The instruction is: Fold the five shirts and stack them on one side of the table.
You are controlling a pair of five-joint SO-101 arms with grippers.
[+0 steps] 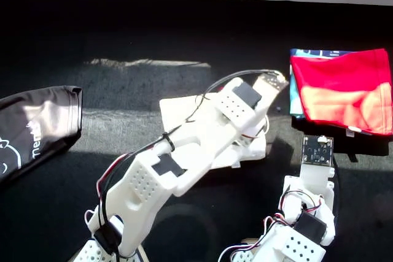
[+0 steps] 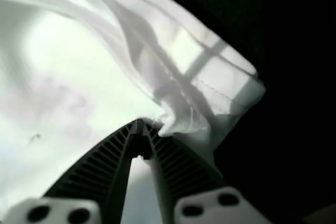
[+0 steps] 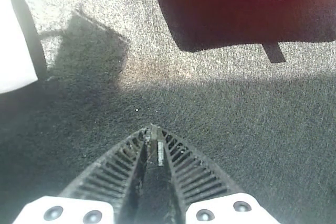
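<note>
Left wrist view — left end effector (image 2: 143, 125) pinching white shirt (image 2: 79, 77); right end effector (image 3: 152, 129) clenched over table (image 3: 236, 103).

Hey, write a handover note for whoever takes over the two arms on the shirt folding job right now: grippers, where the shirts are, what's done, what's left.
Left gripper: shut, apparently pinching an edge of the white shirt at mid table.
Right gripper: shut, holding nothing, over bare table near the stack.
Stack: red shirt folded on top of a blue shirt, on the right side of the table.
Black shirt: at the left edge, seemingly not folded.
Done: two shirts stacked.
Left: finish folding the white shirt and add it to the stack, then do the black one.
</note>
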